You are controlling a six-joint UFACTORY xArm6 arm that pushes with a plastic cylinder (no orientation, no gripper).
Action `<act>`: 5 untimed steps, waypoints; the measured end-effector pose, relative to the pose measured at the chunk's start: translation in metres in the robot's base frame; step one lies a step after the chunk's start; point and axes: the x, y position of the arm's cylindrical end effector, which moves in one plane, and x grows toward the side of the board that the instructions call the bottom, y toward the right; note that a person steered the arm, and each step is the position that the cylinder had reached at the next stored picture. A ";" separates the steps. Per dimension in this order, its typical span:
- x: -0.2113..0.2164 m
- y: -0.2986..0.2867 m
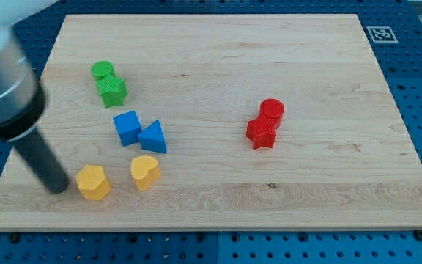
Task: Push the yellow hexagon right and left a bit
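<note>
The yellow hexagon lies near the view's bottom left of the wooden board. A yellow heart-shaped block lies just to its right, apart from it. My tip rests on the board just left of the yellow hexagon, a small gap between them. The dark rod rises from there toward the view's upper left into a large blurred grey body.
A blue cube and a blue triangle touch above the yellow blocks. A green cylinder and a green star sit upper left. A red cylinder and a red star sit right of centre.
</note>
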 end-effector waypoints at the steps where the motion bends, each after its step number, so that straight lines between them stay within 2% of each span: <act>1: 0.018 -0.011; 2: 0.009 0.044; 5: -0.001 0.075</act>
